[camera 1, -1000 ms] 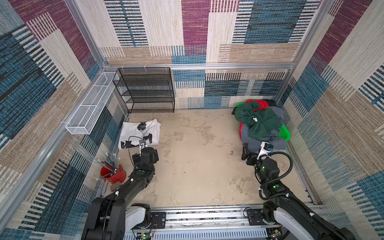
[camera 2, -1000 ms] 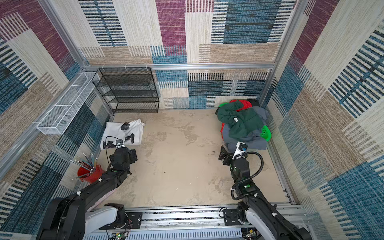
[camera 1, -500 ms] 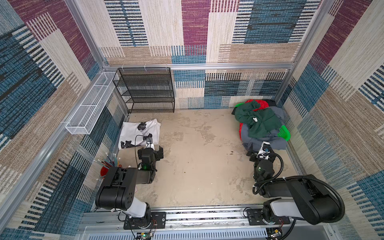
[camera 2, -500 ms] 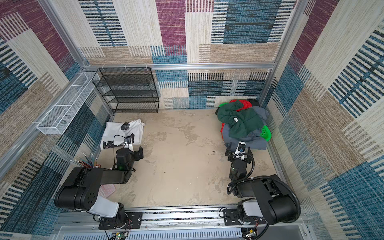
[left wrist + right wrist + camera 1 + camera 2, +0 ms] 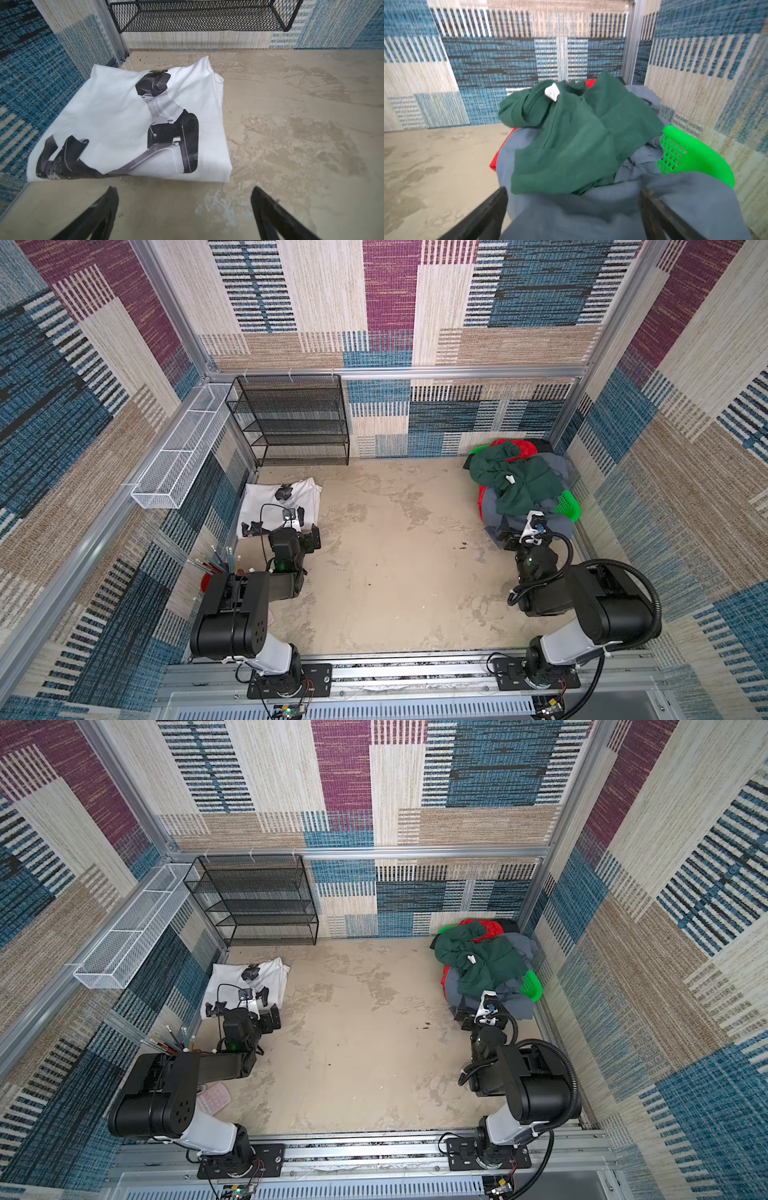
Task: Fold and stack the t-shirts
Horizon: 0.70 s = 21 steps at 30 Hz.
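Note:
A folded white t-shirt (image 5: 276, 506) (image 5: 245, 986) (image 5: 116, 116) with a black print lies flat by the left wall. My left gripper (image 5: 293, 533) (image 5: 249, 1017) (image 5: 184, 189) hovers just short of its near edge, open and empty over bare floor. At the back right, a dark green t-shirt (image 5: 519, 483) (image 5: 484, 965) (image 5: 571, 135) tops a crumpled pile over a grey-blue t-shirt (image 5: 494, 506) (image 5: 591, 207) and a red t-shirt (image 5: 523, 445) (image 5: 494, 164). My right gripper (image 5: 524, 534) (image 5: 478, 1017) (image 5: 572, 191) is open at the pile's near side, its fingers straddling grey-blue cloth.
A bright green perforated basket (image 5: 567, 506) (image 5: 532, 986) (image 5: 695, 155) sits under the pile against the right wall. A black wire rack (image 5: 291, 418) stands at the back wall. A white wire basket (image 5: 178, 460) hangs on the left wall. A red cup of pencils (image 5: 216, 568) is beside the left arm.
Both elbows have come down and forward toward the table, while the grippers stay near their shirts. The left jaws have opened slightly wider.

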{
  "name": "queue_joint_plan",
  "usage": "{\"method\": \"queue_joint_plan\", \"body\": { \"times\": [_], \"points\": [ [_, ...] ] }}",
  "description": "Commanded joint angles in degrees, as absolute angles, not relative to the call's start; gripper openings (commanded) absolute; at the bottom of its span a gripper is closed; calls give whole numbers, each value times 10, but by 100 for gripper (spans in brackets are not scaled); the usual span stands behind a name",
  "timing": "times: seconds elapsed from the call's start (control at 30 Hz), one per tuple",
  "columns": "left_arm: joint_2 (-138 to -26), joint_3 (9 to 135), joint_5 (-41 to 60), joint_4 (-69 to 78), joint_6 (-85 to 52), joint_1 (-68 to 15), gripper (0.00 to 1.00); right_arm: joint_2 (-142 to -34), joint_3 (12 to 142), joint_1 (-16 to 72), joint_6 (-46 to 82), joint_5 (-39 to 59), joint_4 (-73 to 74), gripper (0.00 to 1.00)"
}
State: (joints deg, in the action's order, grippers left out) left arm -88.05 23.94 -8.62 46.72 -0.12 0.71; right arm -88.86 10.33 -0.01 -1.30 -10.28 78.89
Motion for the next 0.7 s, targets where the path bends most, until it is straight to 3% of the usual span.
{"method": "queue_joint_plan", "body": {
  "times": [0.0,0.67],
  "points": [
    [-881,245,-73,466,-11,8,100,-890,105,-6,13,-46,788,98],
    [-882,245,-65,469,-9,5,100,-885,82,-6,20,-68,827,99]
  ]
}}
